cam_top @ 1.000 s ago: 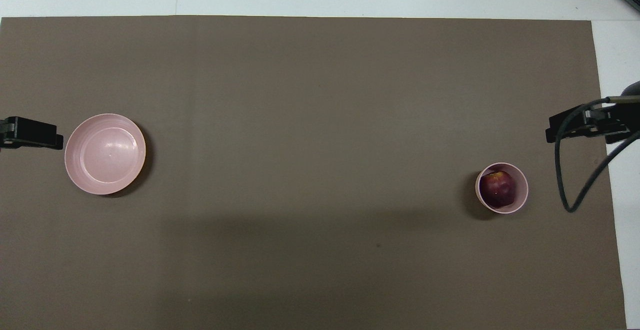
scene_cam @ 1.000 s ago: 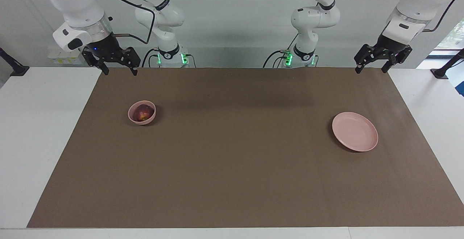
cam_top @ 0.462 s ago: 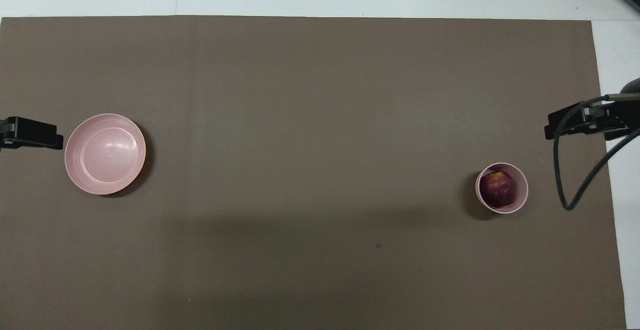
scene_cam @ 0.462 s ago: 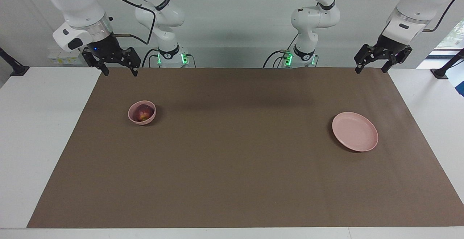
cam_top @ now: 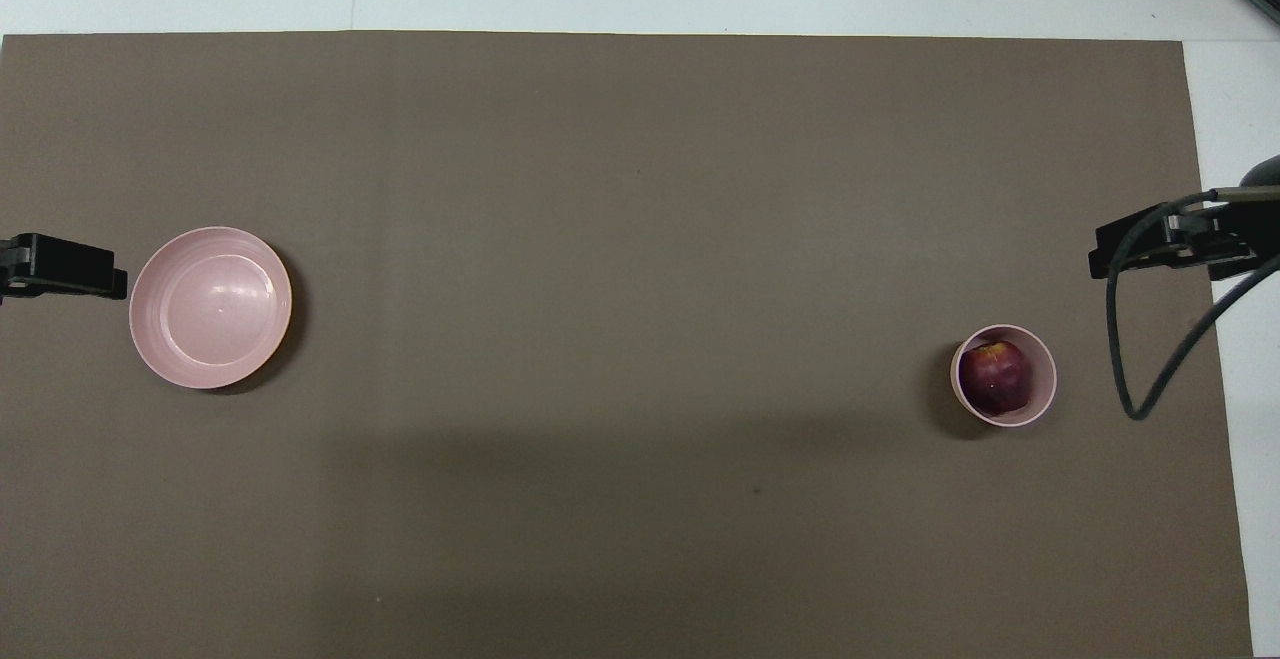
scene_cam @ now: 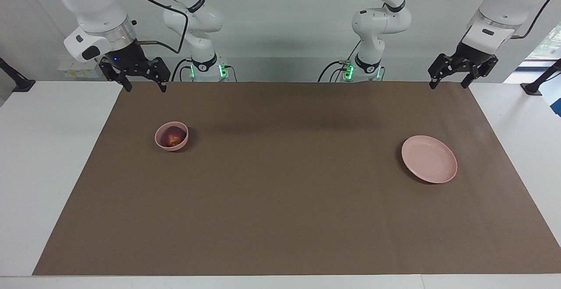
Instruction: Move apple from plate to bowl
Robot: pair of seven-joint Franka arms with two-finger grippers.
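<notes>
The dark red apple [scene_cam: 172,136] [cam_top: 994,377] lies inside the small deep pink bowl [scene_cam: 159,140] [cam_top: 1045,397] toward the right arm's end of the table. The flat pink plate [scene_cam: 429,165] [cam_top: 210,307] lies bare toward the left arm's end. My right gripper [scene_cam: 143,87] [cam_top: 1105,264] hangs open and empty in the air over the mat's edge at its own end. My left gripper [scene_cam: 447,84] [cam_top: 115,282] hangs open and empty in the air over the mat's edge at its end.
A brown mat [scene_cam: 289,179] [cam_top: 620,239] covers most of the white table [scene_cam: 48,148]. A black cable [cam_top: 1150,359] loops down from the right arm beside the bowl.
The right gripper has stayed in practically the same place. The apple, bowl, plate and left arm have not moved.
</notes>
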